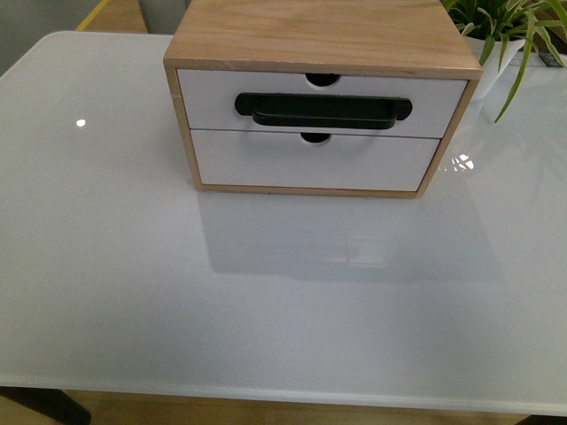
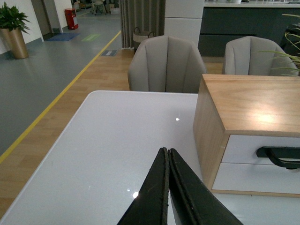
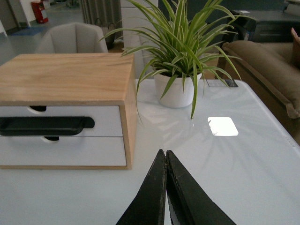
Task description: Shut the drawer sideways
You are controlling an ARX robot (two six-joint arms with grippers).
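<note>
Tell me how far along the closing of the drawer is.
Done, it seems: the white-fronted drawer with the wide black bar handle sits flush in the light wood cabinet. In hand: nothing; the left gripper and the right gripper are shut, empty and apart from the cabinet. Left: apparently nothing.

Table (image 1: 266,310): carries the cabinet and the plant.
Cabinet (image 1: 319,31): on the table, toward its far edge, about midway between left and right.
Drawer (image 1: 213,102): in the cabinet's upper slot, directly above the lower drawer (image 1: 266,164).
Handle (image 1: 323,109): across the drawer's front, near its lower edge.
Plant (image 1: 505,35): on the table, just right of the cabinet, by its rear right corner.
Chairs (image 2: 166,63): two, side by side behind the table's far edge.
Left gripper (image 2: 168,154): above the table, before and left of the cabinet.
Right gripper (image 3: 165,157): above the table, before and right of the cabinet, with the plant beyond it.
</note>
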